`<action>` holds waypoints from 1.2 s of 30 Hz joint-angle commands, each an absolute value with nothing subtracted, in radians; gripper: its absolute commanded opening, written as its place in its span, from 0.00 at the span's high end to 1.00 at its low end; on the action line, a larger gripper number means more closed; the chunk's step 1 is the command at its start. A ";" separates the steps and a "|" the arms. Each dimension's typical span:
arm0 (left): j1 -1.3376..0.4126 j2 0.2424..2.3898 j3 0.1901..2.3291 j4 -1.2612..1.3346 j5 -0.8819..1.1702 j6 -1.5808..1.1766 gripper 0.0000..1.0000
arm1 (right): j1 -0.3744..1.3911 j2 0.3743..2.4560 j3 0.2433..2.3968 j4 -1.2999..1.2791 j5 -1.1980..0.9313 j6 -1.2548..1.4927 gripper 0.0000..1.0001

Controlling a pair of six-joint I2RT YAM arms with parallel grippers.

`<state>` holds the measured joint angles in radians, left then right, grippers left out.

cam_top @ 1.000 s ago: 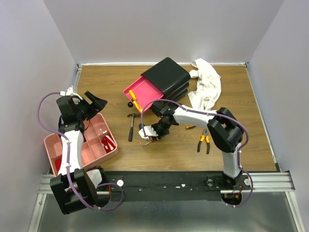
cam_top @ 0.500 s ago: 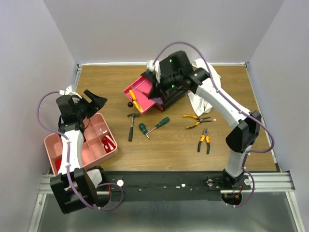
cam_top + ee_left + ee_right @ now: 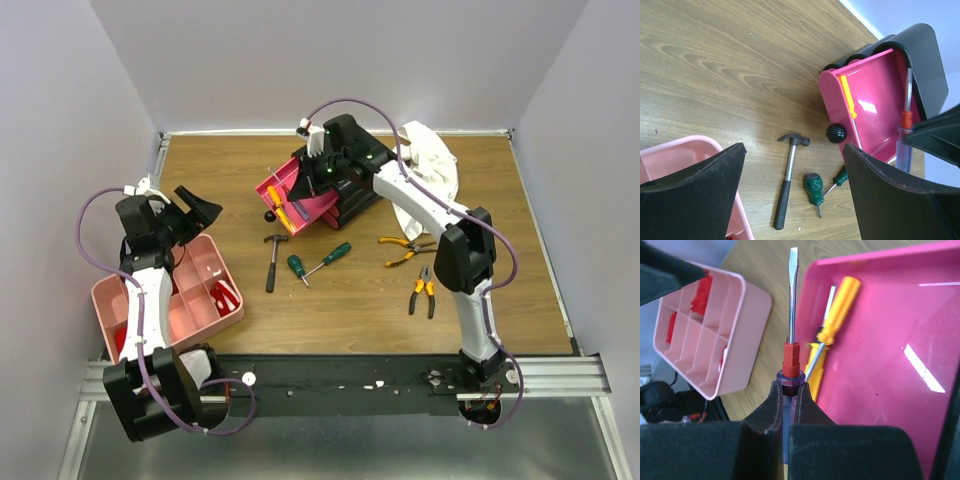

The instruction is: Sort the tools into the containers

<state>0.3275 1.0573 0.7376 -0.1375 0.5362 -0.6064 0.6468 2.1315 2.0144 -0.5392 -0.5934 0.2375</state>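
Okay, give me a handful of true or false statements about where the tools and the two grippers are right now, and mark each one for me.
1. The right gripper is shut on the purple screwdriver, near the open drawer. True.
2. The open drawer is empty. False: a yellow screwdriver lies in it.
3. The hammer lies in the open drawer. False: it lies on the table.
4. The left gripper is open and holds nothing. True.
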 commanded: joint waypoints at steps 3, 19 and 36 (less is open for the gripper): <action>0.345 1.048 0.765 -0.166 0.538 -0.577 0.10 | 0.646 2.128 2.016 -0.517 -0.480 0.269 0.32; 0.361 1.043 0.718 -0.097 0.560 -0.641 0.10 | 0.643 1.738 1.418 -0.606 -0.709 -0.669 0.30; 0.373 1.049 0.718 -0.161 0.543 -0.572 0.10 | 0.649 1.923 1.399 -0.661 -0.505 -1.270 0.30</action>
